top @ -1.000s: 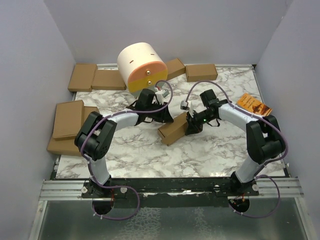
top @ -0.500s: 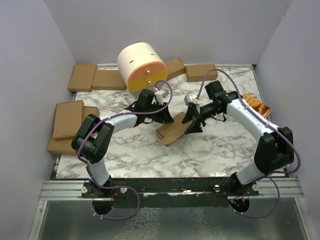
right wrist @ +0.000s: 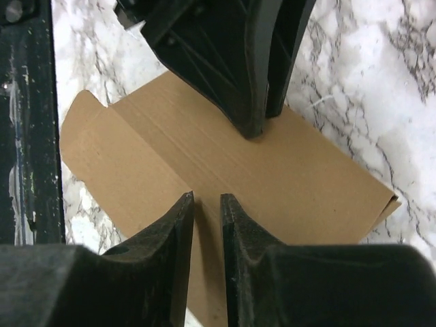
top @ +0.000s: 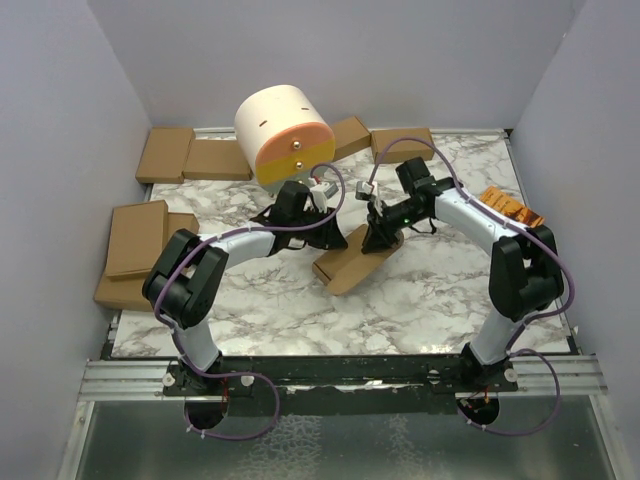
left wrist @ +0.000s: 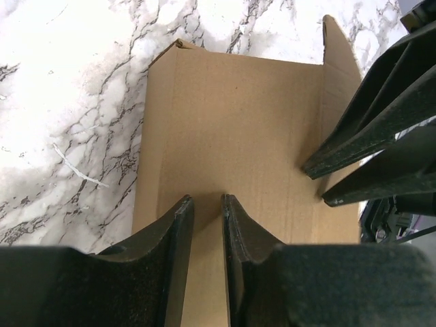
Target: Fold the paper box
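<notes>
The paper box (top: 347, 266) is a small flat brown cardboard box lying at an angle on the marble table (top: 300, 310), mid-table. My left gripper (top: 335, 238) rests its tips on the box's far left part, and my right gripper (top: 379, 240) near its middle. In the left wrist view the left gripper (left wrist: 206, 199) has its jaws nearly together and empty, tips on the box top (left wrist: 231, 116), with the right fingers (left wrist: 354, 139) beside. In the right wrist view the right gripper (right wrist: 206, 197) is the same, tips on the box (right wrist: 306, 184), whose flap (right wrist: 95, 146) sticks out at the left.
A cream and orange cylinder (top: 283, 133) stands behind the grippers. Ready-made brown boxes lie at the back left (top: 190, 156), back right (top: 402, 144) and in a stack at the left (top: 135, 245). An orange booklet (top: 508, 208) lies at the right. Grey walls close three sides.
My right arm has swung toward the back and its gripper has shifted a little left along the box. The box has turned slightly. The left arm has hardly moved.
</notes>
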{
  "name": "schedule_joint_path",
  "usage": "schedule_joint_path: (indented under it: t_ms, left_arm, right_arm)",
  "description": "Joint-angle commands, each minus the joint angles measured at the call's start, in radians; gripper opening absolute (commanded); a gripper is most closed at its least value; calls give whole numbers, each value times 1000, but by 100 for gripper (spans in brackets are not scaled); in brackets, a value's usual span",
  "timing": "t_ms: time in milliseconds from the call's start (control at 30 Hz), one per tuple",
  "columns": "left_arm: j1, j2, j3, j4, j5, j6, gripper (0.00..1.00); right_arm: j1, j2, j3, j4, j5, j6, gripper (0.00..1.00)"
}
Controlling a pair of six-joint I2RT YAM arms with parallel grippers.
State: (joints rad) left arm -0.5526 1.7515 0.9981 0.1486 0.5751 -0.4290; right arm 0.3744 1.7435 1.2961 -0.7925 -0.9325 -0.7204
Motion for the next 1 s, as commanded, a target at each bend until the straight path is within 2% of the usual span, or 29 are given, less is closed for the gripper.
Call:
schedule_joint_path:
  t_ms: [0,267,633,733,867,967]
  left_arm:
    - [-9,-11,-16,-9,2,9,26]
    - [-18,14,-23,-11,11,11,25]
    - [-33,36,-49,-27,-8,19,25]
    - [-33,21,-44,-22,-17,17,25]
    - [-32,-26,-23,-11,-43,8,27]
    - [-32,-78,-25,15,-67,-2,29]
  right_arm:
    - [10,2,-32,-16,96,14,21]
    - [11,27,-74,-58,139,-27,18]
    - [11,58,-121,8,200,4,19]
    - [11,44,-109,-8,150,-13,21]
    - [9,-25,-78,-47,-22,-49,23]
    - [10,-57,-79,-2,-89,-3,24]
